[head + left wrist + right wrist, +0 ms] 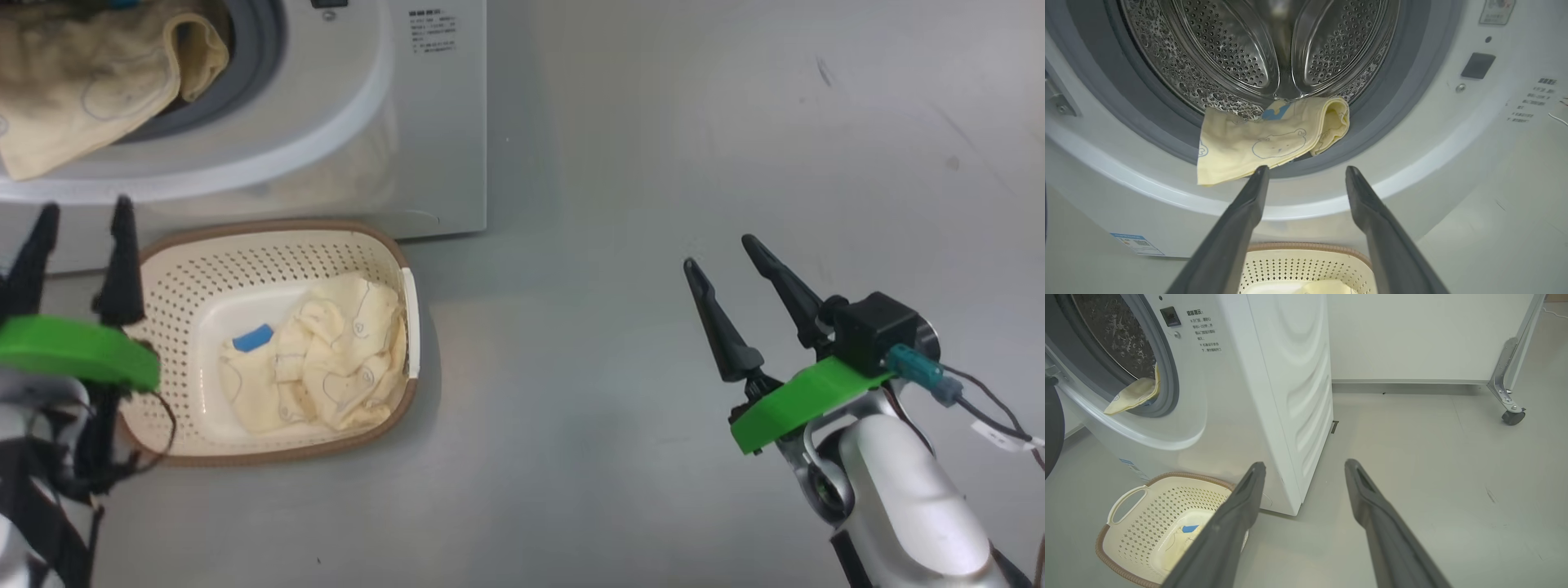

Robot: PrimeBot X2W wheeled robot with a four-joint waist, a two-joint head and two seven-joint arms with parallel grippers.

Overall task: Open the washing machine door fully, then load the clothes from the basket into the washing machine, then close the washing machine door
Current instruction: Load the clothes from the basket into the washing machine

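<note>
Grey floor [653, 449]. Washer [424, 147] label [433, 33] unreadable to me. Garment [1257, 143] on drum lip, just past spread L tool [1306, 171]; R tool [718, 250] spread.

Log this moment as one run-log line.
phase: loading | left end effector: open, empty, facing washing machine | right end effector: open, empty, above floor | garment: draped over grey seal | clothes: some in basket

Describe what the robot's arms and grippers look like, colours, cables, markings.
The left gripper and right gripper each have two long, dark, tapering fingers on a bright green plate. The right forearm is a silver-white shell; a black camera box sits at its wrist, with a teal plug, dark cable and white tag. Black cables hang by the left wrist.
</note>
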